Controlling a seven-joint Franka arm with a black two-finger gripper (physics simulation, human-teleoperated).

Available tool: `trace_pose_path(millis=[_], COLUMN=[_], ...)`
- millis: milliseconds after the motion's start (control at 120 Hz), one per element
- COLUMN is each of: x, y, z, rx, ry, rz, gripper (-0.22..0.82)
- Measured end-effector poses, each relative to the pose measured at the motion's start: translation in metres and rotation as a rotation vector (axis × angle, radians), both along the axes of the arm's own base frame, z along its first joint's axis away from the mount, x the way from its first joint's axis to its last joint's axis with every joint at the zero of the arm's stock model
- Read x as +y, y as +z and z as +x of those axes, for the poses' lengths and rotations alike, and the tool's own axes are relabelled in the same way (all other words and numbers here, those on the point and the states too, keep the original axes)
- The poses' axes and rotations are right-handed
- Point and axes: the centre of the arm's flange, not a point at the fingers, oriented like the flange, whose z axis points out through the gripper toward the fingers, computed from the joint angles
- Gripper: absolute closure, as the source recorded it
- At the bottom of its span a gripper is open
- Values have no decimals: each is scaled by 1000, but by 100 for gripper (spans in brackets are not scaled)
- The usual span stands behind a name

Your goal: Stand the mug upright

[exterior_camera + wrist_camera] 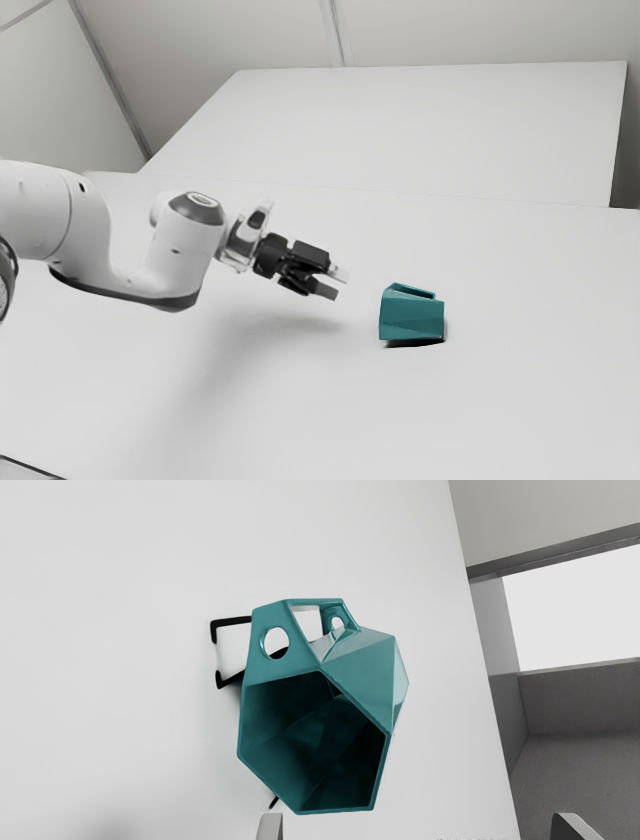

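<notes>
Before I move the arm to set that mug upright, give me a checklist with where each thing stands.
1. Fingers open: ok, wide apart.
2. Fingers clear of the mug: ok, a gap shows in the exterior view.
3. Mug upright: not ok, on its side on the table.
4. Fingers centered on mug: looks not ok, it sits nearer one finger.
5. Handle accessible: ok, nothing touches it.
6. Grip will hold: cannot tell.
</notes>
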Motion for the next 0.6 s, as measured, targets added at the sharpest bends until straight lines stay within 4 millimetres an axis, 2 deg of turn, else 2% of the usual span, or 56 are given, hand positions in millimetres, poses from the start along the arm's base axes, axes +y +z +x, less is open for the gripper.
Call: trace_pose_path(millis=[275, 600], x=[-24, -51], y=[-28, -41], z=[0, 3], rx=[-46, -115], ry=[-20, -66], rz=[-42, -63], gripper=[2, 2])
